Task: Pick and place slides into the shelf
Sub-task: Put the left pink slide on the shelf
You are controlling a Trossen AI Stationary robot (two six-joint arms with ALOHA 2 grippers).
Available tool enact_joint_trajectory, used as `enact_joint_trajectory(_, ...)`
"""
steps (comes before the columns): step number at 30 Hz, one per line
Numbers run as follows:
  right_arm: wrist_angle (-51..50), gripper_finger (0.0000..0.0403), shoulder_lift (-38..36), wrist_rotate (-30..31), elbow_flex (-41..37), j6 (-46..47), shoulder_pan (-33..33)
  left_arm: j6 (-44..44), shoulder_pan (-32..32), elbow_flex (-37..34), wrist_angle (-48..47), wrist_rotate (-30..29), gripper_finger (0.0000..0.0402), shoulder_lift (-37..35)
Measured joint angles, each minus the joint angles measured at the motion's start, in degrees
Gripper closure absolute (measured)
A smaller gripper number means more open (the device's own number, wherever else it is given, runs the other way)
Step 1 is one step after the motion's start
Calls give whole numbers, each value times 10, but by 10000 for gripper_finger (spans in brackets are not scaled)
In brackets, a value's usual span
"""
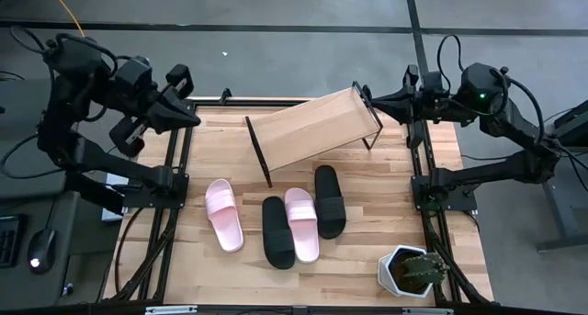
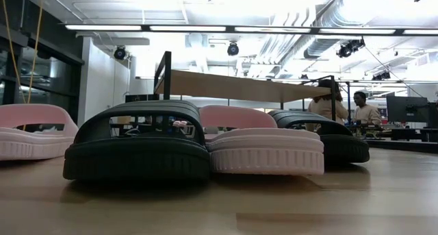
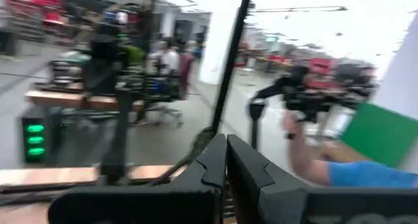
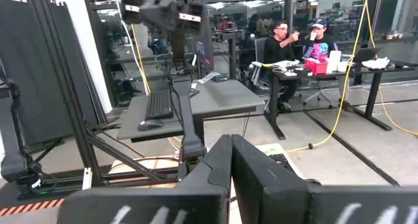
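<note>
Pale wood table (image 1: pixel 367 182), four slides lying flat near its middle. We note them from the left arm's side across: pink slide (image 1: pixel 223 215), black slide (image 1: pixel 277 231), second pink slide (image 1: pixel 301 224) touching it, second black slide (image 1: pixel 329 201). All four lie with their long axes running from the front edge toward the shelf (image 1: pixel 312 128). The shelf stands behind them, slanted and bare.

Left claw (image 1: pixel 191 118) closed on nothing, raised over the table's back corner on its side. Right claw (image 1: pixel 361 93) closed on nothing, hovering just beside the shelf's far end.

We judge no slide placed yet. The slides lie forward of both claws, toward the front edge. The lone pink slide sits nearest the left claw; the outer black slide is nearer the right arm.

A potted cactus (image 1: pixel 412 270) stands at the front corner on the right arm's side.
</note>
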Motion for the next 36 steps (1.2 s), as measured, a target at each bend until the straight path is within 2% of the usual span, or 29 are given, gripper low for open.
enact_joint_trajectory(6, 0, 402, 0, 0, 0, 0, 0, -5, -85, 14, 72, 62, 399, 41)
enact_joint_trajectory(12, 0, 402, 0, 0, 0, 0, 0, 45, -178, 15, 93, 62, 399, 63)
enact_joint_trajectory(22, -14, 402, 0, 0, 0, 0, 0, 54, -307, 15, 112, -93, 399, 79)
enact_joint_trajectory(31, -22, 402, 0, 0, 0, 0, 0, 38, -423, 15, 130, -272, 399, 104)
enact_joint_trajectory(36, -31, 402, 0, -1, 0, 0, 0, 61, -484, 15, 138, -287, 399, 118)
